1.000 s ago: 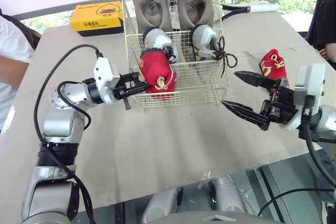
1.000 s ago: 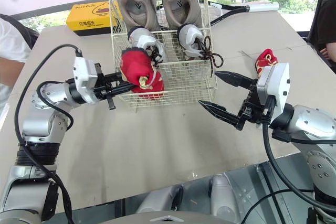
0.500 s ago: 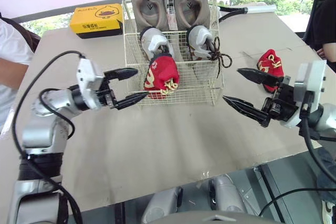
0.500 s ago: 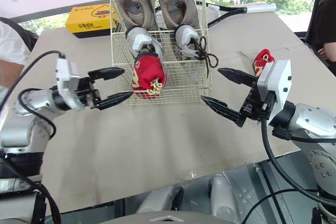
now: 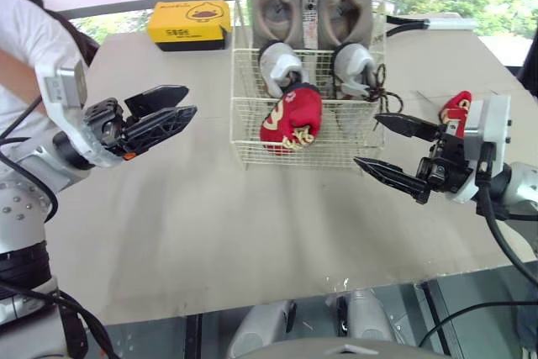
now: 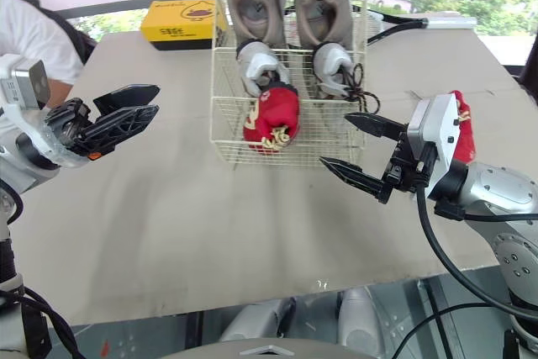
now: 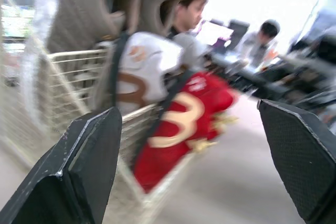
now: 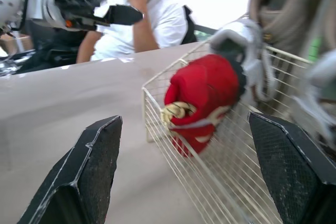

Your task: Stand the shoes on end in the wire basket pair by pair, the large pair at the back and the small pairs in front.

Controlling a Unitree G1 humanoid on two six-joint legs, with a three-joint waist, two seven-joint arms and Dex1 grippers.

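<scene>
Left gripper (image 5: 190, 100): fingers apart, empty.
Right gripper (image 5: 366, 139): I saw it partly open, empty.
Wire basket (image 5: 245, 134): between both grippers, nearer the right.
Red shoe (image 5: 290, 119): in the basket's front.
Second red shoe (image 5: 458, 107): on the table behind the right gripper.
Yellow box (image 5: 188, 23): print I couldn't read.

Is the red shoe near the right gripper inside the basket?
Out. That red shoe lies on the table beside the wire basket, behind the right gripper.

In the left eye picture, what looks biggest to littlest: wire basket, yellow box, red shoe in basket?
1. wire basket
2. yellow box and red shoe look about alike; the box sits farther back, so I won't rank them.
</scene>
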